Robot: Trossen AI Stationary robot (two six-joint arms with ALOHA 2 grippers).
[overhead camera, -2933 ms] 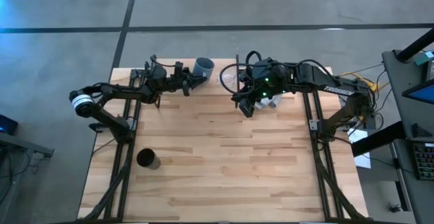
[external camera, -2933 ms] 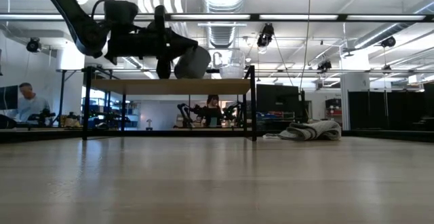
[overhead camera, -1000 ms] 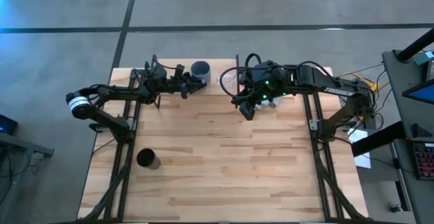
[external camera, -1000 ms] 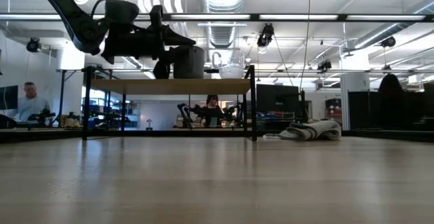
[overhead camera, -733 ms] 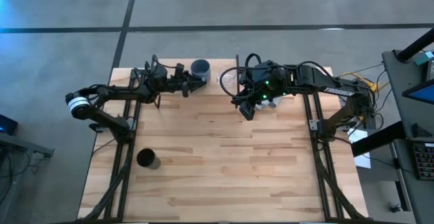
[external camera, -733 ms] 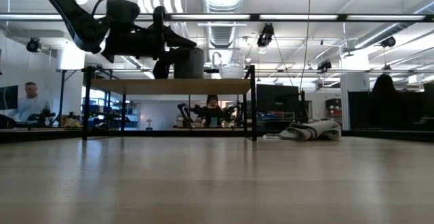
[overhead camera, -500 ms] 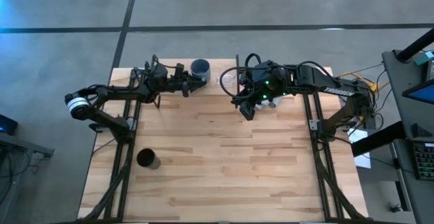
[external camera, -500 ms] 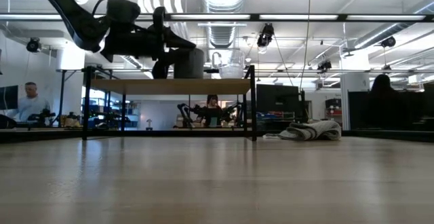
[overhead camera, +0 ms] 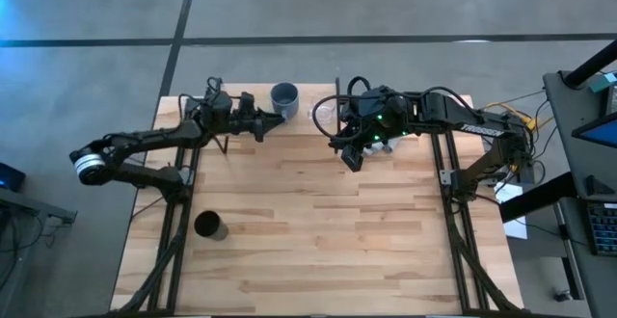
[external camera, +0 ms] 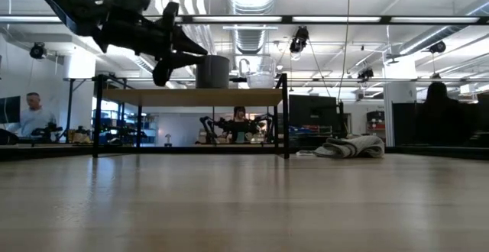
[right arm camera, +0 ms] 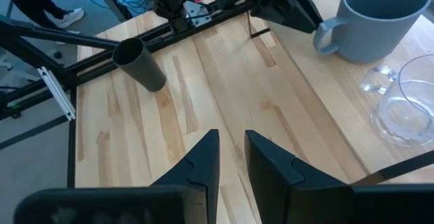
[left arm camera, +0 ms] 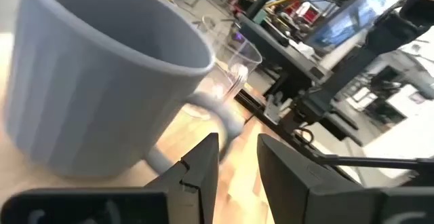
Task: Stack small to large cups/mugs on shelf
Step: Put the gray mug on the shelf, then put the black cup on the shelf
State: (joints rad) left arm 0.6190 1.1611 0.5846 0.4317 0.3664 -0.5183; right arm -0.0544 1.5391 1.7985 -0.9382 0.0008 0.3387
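Observation:
The grey-blue mug [overhead camera: 284, 95] stands upright on the wooden shelf [external camera: 191, 97] at the table's far edge, its handle [left arm camera: 225, 117] toward my left gripper. My left gripper [left arm camera: 237, 149] is open just short of the handle, level with the mug [external camera: 212, 72] on its left. The clear glass cup [overhead camera: 326, 114] stands on the shelf to the mug's right. The black cup [overhead camera: 209, 225] stands on the table at the near left. My right gripper [overhead camera: 349, 157] hovers in front of the shelf's right end, open a little and empty.
A grey-white cloth [external camera: 351, 147] lies on the table to the right of the shelf, partly under my right arm [overhead camera: 424, 111]. The shelf's black side frames [external camera: 286, 114] stand at its ends. Bare tabletop [overhead camera: 328, 231] stretches toward the near edge. People show in the room behind.
My left gripper has let go of the mug and drawn back toward the table's left edge, tipping. The mug stays upright on the shelf.

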